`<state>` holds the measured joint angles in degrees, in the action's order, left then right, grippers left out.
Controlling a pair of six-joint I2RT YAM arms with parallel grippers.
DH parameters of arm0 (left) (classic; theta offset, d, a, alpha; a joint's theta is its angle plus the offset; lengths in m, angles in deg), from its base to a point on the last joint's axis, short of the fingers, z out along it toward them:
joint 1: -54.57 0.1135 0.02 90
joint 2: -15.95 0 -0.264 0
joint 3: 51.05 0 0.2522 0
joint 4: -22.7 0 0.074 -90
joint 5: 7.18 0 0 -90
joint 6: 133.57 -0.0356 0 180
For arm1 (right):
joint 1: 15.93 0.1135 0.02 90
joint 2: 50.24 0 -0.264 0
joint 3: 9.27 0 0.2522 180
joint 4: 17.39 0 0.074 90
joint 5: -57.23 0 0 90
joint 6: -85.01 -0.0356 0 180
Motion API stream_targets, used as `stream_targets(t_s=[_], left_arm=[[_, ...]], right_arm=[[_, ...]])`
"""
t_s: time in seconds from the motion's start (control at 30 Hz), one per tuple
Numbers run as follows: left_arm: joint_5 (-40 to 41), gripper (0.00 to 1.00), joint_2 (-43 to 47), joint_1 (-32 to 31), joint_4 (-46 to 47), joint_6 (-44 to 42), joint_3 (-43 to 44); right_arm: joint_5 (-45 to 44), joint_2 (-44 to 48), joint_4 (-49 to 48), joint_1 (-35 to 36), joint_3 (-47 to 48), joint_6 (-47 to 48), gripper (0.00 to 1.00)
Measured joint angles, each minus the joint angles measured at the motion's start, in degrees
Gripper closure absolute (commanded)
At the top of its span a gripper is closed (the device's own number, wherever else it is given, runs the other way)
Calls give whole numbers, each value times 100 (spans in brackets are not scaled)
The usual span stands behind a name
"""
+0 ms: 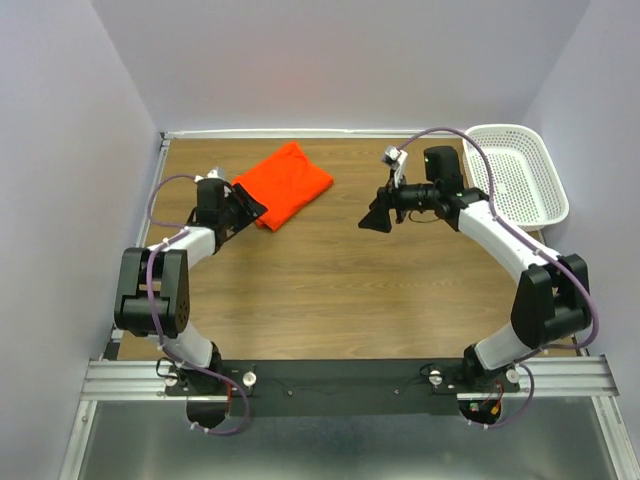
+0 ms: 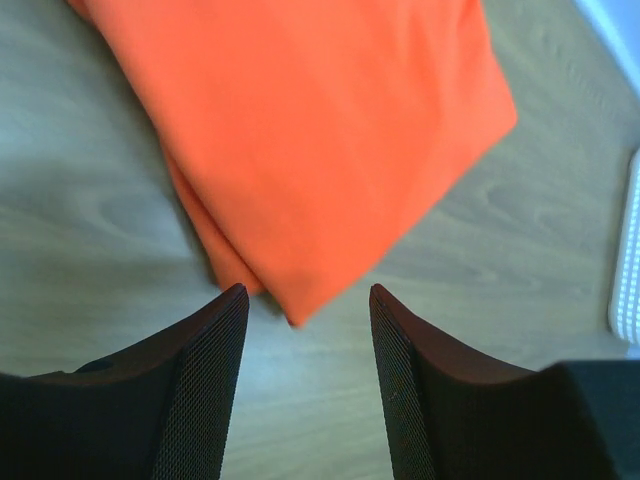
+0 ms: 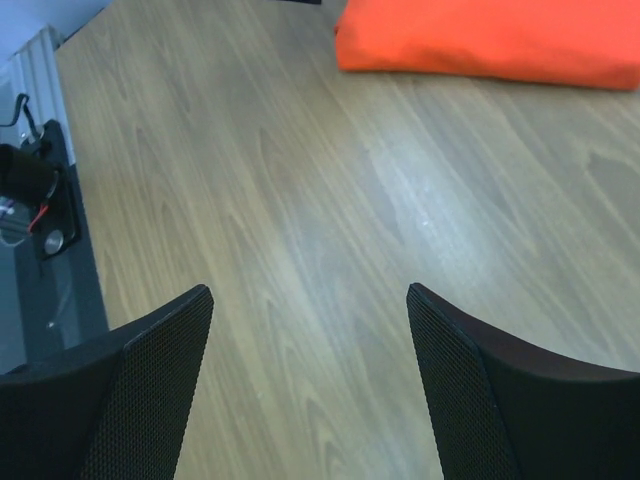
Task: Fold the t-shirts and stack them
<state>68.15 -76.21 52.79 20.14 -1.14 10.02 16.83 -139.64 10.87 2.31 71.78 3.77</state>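
Observation:
A bright orange-red folded t-shirt lies on the wooden table at the back left. My left gripper hovers at its near-left corner. In the left wrist view the t-shirt fills the top, and its corner reaches just between the tips of the left gripper, which is open and grips nothing. My right gripper sits mid-table, to the right of the shirt and apart from it. In the right wrist view the right gripper is open over bare wood, with the t-shirt further off at the top.
A white plastic lattice basket stands at the back right corner; its edge shows as a white strip in the left wrist view. Walls close in the table at the back and both sides. The metal mounting rail runs along the near edge.

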Motion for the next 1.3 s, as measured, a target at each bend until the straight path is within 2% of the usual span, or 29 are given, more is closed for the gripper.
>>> stream_targets(t_s=[0.1, 0.23, 0.7, 1.03, 1.23, 1.3], left_arm=[[146, 38, 0, -284, -59, 234, -81], [452, 38, -13, -284, -61, 420, -70], [960, 37, -1215, -442, -595, 481, 938], [1134, 39, -1318, -610, -955, 474, 1226], [1139, 43, -1495, -728, -1091, 448, 1480], [1139, 48, -1526, -741, -1134, 433, 1532]], right_arm=[[7, 374, 92, -20, -280, 26, 12], [50, 715, 138, -33, -505, 31, 11], [111, 737, 195, -37, -658, 35, 9], [120, 737, 197, -44, -660, 79, 9], [153, 754, 199, -116, -662, 92, 9], [166, 765, 201, -140, -662, 94, 9]])
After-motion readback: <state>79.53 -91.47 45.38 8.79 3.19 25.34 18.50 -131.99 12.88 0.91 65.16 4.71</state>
